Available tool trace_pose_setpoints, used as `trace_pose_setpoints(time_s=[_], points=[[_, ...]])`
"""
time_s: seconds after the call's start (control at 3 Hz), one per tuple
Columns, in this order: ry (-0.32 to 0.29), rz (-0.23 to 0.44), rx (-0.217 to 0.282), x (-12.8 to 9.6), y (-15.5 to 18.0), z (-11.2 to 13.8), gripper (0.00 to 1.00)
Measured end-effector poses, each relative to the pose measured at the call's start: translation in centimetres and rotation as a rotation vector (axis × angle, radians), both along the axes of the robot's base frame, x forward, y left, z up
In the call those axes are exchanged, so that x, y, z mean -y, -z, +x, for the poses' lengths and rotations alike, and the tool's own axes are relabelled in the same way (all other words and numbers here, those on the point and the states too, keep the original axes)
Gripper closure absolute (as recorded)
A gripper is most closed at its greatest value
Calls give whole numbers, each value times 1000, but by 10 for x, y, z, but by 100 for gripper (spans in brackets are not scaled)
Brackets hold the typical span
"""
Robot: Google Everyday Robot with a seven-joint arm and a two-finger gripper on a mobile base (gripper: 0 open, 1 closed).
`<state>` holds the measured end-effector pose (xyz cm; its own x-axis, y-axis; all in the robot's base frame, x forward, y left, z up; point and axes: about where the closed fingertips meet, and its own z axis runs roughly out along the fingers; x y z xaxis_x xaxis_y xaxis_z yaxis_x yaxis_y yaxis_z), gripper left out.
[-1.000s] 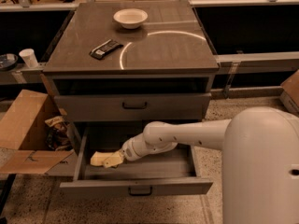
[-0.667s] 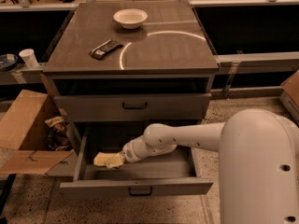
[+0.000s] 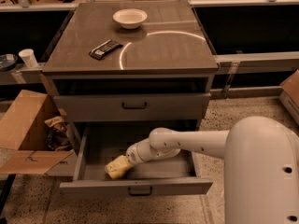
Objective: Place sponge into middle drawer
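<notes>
The middle drawer (image 3: 93, 187) is pulled out at the bottom of the grey cabinet, below a like closed drawer front (image 3: 163, 107). My white arm reaches in from the right. My gripper (image 3: 125, 162) is low inside the drawer's left half, open at the pale yellow sponge (image 3: 116, 168). The sponge is tilted and lies at or just above the drawer floor, near the front wall. The arm's white wrist hides the fingers.
On the cabinet top are a white bowl (image 3: 130, 17) and a black wrapped bar (image 3: 105, 49). An open cardboard box (image 3: 25, 125) stands on the floor to the left of the drawer. A paper cup (image 3: 28, 57) is on the left shelf. Another box (image 3: 292, 94) is at the right edge.
The gripper and the sponge have moved a little to the right and down, deeper into the open drawer. The cabinet and the things on top have not moved.
</notes>
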<state>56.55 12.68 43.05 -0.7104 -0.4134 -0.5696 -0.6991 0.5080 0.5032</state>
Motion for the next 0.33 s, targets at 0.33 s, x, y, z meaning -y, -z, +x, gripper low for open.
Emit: trace_pose_setpoints(time_s=[0.33], points=[[39,63,12,11,7,-1,0]])
